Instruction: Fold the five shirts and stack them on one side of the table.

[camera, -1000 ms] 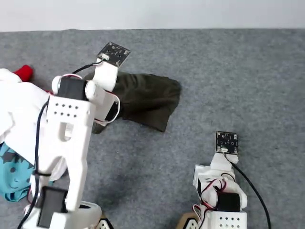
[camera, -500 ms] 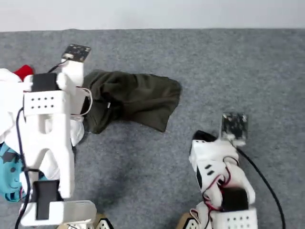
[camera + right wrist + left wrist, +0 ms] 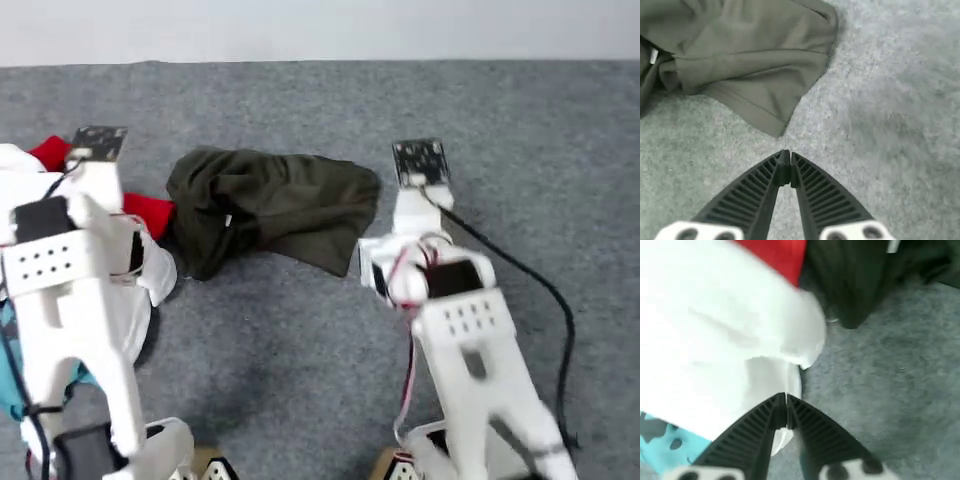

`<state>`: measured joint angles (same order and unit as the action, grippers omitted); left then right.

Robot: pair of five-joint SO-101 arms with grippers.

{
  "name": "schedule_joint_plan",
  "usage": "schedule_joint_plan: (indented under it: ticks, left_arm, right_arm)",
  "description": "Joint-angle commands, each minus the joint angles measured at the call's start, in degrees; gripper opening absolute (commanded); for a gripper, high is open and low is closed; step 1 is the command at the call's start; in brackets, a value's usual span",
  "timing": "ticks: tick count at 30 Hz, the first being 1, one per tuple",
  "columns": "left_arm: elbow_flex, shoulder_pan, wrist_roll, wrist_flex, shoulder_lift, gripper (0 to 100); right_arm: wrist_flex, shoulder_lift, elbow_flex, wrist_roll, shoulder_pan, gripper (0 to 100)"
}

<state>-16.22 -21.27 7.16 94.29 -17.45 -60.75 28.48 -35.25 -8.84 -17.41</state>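
A dark olive shirt [image 3: 270,208] lies crumpled on the grey carpeted table [image 3: 520,140], also seen as the olive shirt [image 3: 740,55] in the right wrist view. My right gripper [image 3: 786,159] is shut and empty, hovering just off the shirt's lower corner. At the left sits a pile: a white shirt [image 3: 715,335], a red shirt [image 3: 150,212] and a turquoise shirt [image 3: 665,450]. My left gripper [image 3: 785,400] is shut with nothing in it, over the white shirt's edge. The dark shirt [image 3: 865,275] lies beyond it.
The left arm's white body [image 3: 70,290] covers much of the pile in the high view. The right arm [image 3: 450,310] stands beside the olive shirt, its black cable [image 3: 545,300] trailing right. A pale wall [image 3: 320,30] borders the far table edge.
The left arm swung left, off the olive shirt and over the pile. The right arm rose from the front edge and extended toward the olive shirt's right side.
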Motion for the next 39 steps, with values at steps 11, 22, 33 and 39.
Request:
schedule_joint_plan:
  ticks: [11, 22, 33, 39]
  left_arm:
    - [-2.2, -6.0, 2.2, -1.1, -4.7, 1]
    - [-2.2, -6.0, 2.2, -1.1, -4.7, 1]
    - [-2.2, -5.9, 2.2, -1.1, -4.7, 1]
    - [-2.2, -5.9, 2.2, 0.0, -4.7, 1]
  right_arm:
    - [-25.0, -41.7, 41.8, 38.4, -0.7, 1.1]
    - [-37.8, -57.9, 61.8, 38.9, -3.0, 31.5]
    - [-36.4, -66.1, 69.2, 35.5, -10.4, 29.9]
    - [-36.0, -70.6, 72.2, 35.3, -11.3, 29.9]
